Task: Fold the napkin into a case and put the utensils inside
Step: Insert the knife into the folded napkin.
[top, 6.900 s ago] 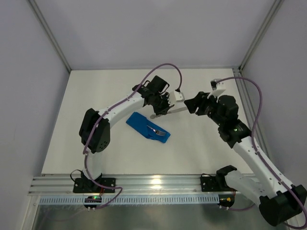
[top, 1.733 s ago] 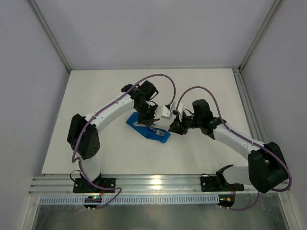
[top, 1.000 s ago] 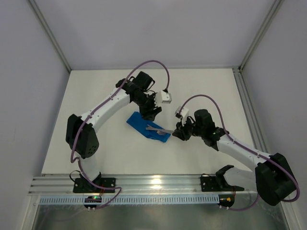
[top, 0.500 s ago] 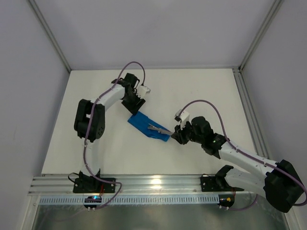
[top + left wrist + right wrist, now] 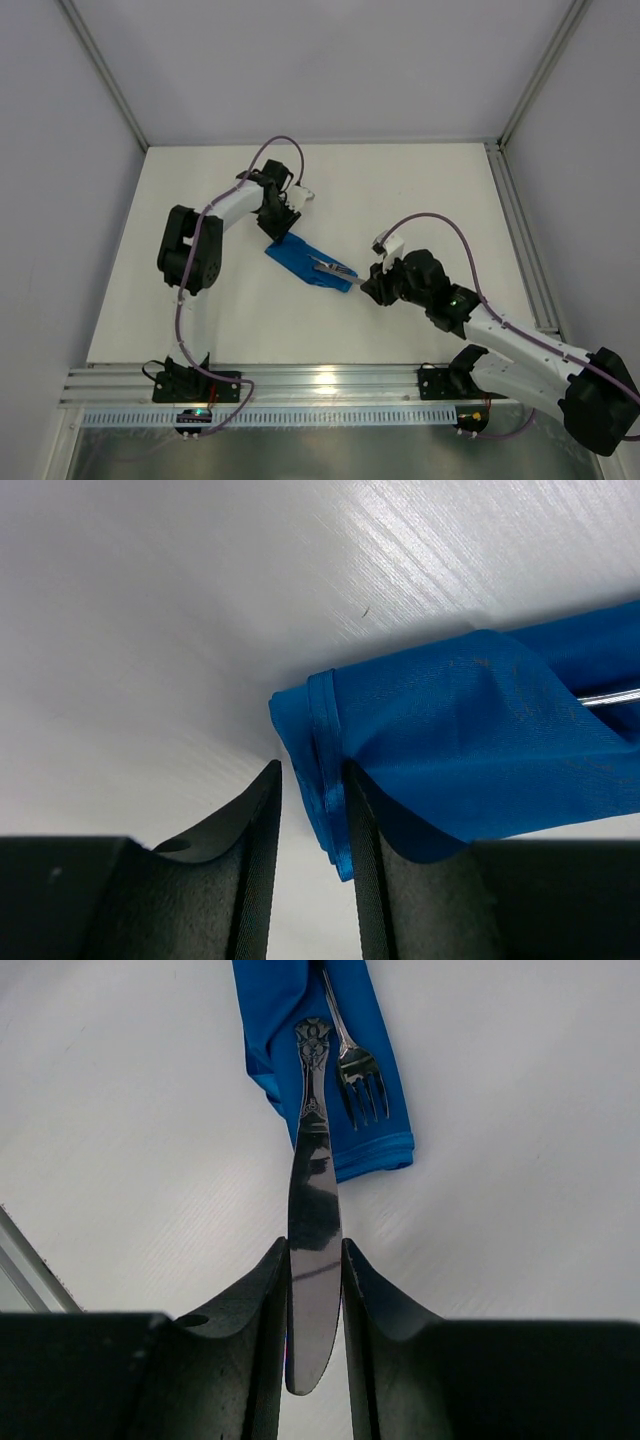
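The napkin [image 5: 305, 262] lies folded as a narrow bright blue case [image 5: 300, 1020] on the white table. In the right wrist view the fork [image 5: 360, 1080] rests on it, tines toward its near end. My right gripper [image 5: 314, 1250] is shut on the blade of the knife [image 5: 312, 1190], whose handle reaches over the cloth beside the fork. In the top view this right gripper [image 5: 368, 284] sits just off the case's lower right end. My left gripper [image 5: 279, 228] is at the upper left end. Its jaws stand narrowly apart around the hemmed end fold [image 5: 325, 740], which lies against one finger [image 5: 362, 880].
A silver rail [image 5: 320, 380] runs along the near table edge with both arm bases on it. Grey enclosure walls and metal posts [image 5: 105, 80] bound the table at left, back and right. Purple cables [image 5: 430, 222] loop above both arms.
My left gripper left the middle of the case, came down at its upper left end, and its jaws opened slightly. The right gripper came down toward the near side and closed on the knife.
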You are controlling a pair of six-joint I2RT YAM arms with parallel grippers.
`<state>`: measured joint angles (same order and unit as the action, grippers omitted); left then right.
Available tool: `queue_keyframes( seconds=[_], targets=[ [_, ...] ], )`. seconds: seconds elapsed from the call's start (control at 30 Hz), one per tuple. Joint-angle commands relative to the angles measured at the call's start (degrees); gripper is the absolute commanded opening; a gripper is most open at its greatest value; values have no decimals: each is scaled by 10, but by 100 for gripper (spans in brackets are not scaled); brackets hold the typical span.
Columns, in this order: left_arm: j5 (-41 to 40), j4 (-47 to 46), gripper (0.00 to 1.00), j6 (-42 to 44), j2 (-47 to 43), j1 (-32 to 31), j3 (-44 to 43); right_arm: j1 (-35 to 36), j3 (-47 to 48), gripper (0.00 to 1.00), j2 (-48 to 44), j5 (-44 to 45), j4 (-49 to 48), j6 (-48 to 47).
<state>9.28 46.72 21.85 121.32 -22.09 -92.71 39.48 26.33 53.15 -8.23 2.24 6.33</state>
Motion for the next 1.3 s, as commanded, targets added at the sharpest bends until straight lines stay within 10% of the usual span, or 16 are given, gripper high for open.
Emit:
queue_keyframes(
  seconds=[0.0,1.27],
  targets=[
    [13,-23,34,3,-20,1,13,9,-9,4,-3,-1,-14,19],
    [45,-28,32,46,-54,1,40,95,235,4,397,58,-39,3]
  ],
)
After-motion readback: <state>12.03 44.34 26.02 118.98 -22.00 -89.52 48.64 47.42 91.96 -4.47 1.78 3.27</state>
